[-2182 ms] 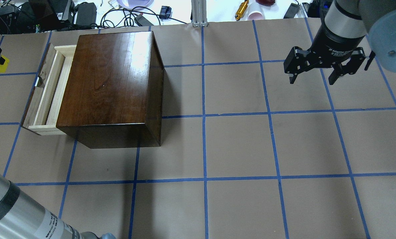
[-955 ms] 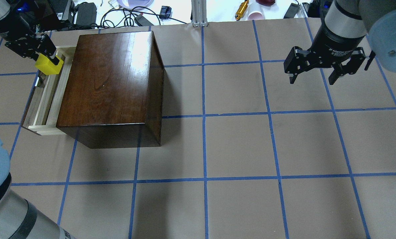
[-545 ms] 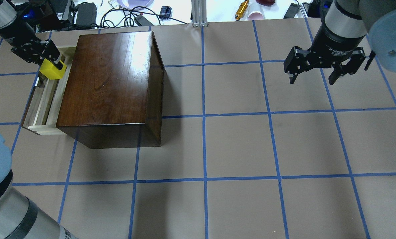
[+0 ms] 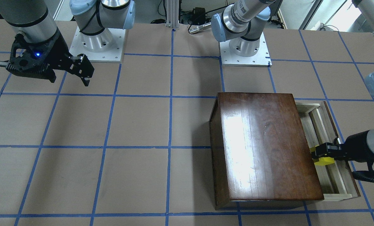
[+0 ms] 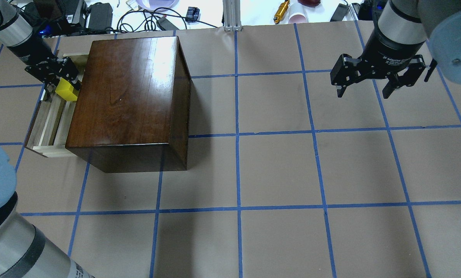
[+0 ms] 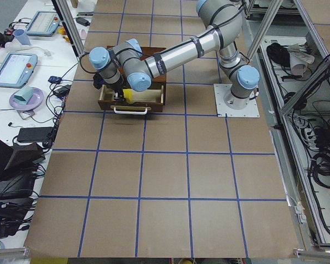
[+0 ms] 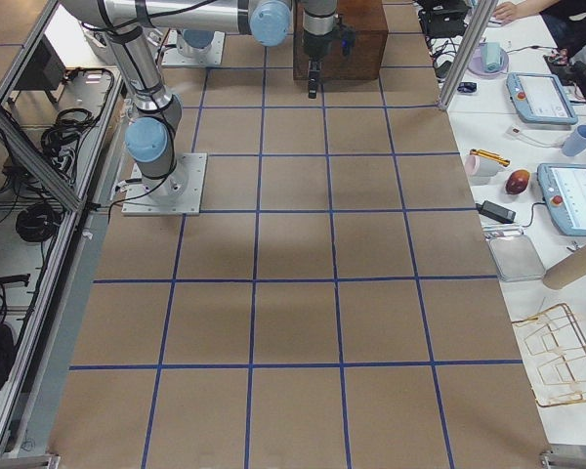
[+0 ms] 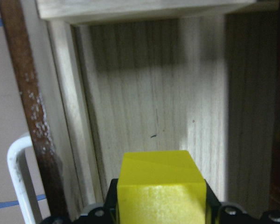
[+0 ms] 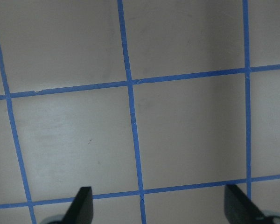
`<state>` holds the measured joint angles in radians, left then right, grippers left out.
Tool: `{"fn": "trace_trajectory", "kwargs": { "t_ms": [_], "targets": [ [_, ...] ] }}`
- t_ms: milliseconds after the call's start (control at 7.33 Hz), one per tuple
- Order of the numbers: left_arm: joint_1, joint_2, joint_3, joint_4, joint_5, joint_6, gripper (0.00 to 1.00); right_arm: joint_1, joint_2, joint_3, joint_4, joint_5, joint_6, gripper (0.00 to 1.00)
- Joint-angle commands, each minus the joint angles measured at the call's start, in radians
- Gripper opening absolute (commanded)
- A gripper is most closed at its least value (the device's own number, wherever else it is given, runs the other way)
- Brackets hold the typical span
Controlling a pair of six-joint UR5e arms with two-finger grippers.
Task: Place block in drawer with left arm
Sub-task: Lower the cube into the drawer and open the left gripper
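The yellow block is held in my left gripper, which is shut on it over the far end of the open drawer, close beside the dark-brown box. The left wrist view shows the block a little above the drawer's pale-wood floor. In the front view the block hangs over the drawer at the box's edge. My right gripper is open and empty above the table, far to the right.
The drawer's white handle and dark front panel lie left of the block. Cables and clutter lie beyond the table's far edge. Blue tape lines grid the brown table.
My left gripper has carried the block from the left edge of the view to the drawer, then lower and nearer the box. The right arm has not moved.
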<state>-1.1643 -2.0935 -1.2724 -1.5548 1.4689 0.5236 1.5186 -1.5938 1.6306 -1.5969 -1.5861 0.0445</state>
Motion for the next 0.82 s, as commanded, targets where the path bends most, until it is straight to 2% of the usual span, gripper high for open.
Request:
{"fn": "trace_trajectory", "kwargs": {
  "t_ms": [0,409,682],
  "targets": [
    [0.0,0.003,0.004,0.001,0.005,0.0,1.0,0.0,0.0,0.0,0.0,0.0,0.0,1.0],
    [0.0,0.018,0.008,0.002,0.071,-0.002,1.0,0.0,0.0,0.0,0.0,0.0,0.0,1.0],
    [0.0,0.044,0.031,-0.008,0.076,-0.004,1.0,0.0,0.0,0.0,0.0,0.0,0.0,1.0]
  ]
}}
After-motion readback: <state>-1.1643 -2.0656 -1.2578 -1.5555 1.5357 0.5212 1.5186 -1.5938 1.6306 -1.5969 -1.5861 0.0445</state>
